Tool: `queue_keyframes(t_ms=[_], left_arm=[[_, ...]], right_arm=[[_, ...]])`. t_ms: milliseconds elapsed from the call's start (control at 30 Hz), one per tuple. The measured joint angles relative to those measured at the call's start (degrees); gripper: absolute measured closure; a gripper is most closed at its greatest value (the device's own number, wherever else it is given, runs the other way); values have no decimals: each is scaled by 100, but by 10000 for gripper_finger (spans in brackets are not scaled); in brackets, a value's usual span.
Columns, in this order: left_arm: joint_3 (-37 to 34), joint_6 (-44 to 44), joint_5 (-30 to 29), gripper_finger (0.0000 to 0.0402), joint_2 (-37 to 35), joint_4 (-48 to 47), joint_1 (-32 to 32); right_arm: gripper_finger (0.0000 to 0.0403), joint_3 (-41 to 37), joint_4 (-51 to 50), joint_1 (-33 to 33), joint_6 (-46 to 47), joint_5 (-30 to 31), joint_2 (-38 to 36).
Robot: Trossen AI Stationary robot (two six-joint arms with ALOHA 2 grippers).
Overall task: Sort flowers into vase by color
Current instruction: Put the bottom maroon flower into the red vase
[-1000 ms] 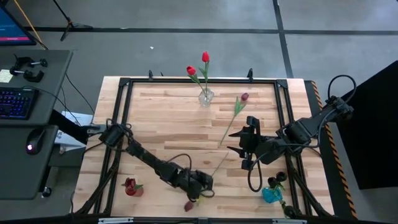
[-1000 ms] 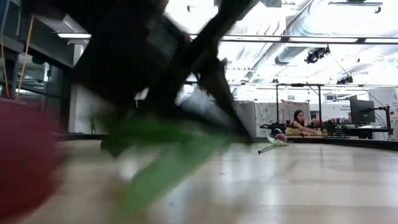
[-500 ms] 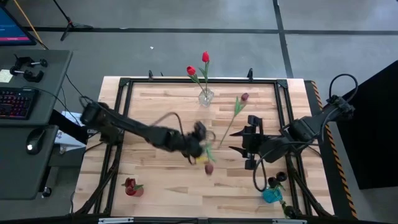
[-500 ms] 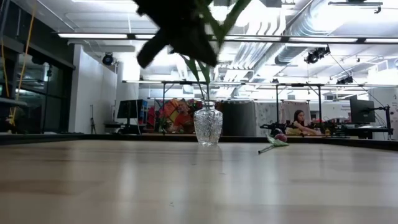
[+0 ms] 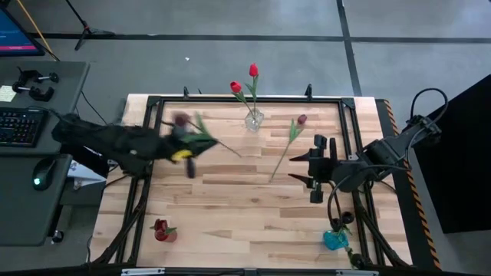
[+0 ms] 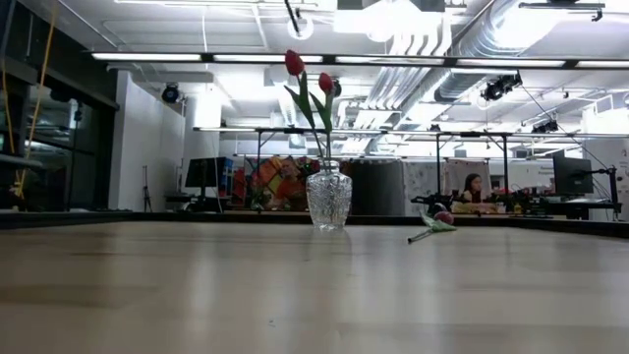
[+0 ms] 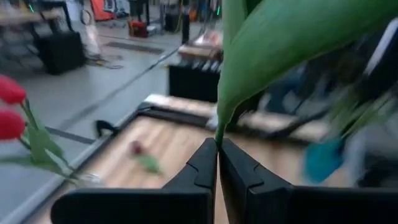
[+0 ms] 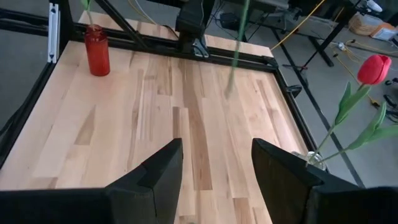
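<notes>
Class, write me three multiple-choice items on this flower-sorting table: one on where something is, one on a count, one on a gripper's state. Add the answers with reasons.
1. Where does the loose maroon tulip lie?
A. in the blue vase
B. on the table, right of the clear vase
C. in the red vase

2. How many red tulips stand in the clear vase?
A. none
B. two
C. five

3. How is the left gripper?
A. shut on a flower stem
B. open, empty
C. shut on a vase

Answers:
1 B: the high view shows it flat on the wood.
2 B: two red heads rise from it.
3 A: the left wrist view shows the fingers pinching a green stem.
</notes>
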Motion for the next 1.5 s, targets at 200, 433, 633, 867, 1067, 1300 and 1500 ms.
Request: queue_keyframes(t_ms=[200,433,633,867,1067,1300,1500], left_arm=[[3,-1411,-194,401,-957,-828,-955],[-10,-2463,-406,401,-797,-2890,-2578],[-8,-3034,-1598,401,-656,-3924,-3755],[-6,-4188,-1589,401,-659,-4677,-4910],[137,-4137,-860,401,-717,-4735,-5638],[514,-4174,-824,401,-784,-4801,-6181],[516,-4178,-1102,401,-570,-4816,-6461]], right_arm=[[222,0,-2,0,-24,-11,62],[222,0,21,-2,32,-15,62],[222,0,46,-2,298,-17,64],[222,0,46,-2,473,-16,64],[222,0,46,-2,550,145,79],[222,0,46,-7,874,160,79],[222,0,46,-7,921,162,79]])
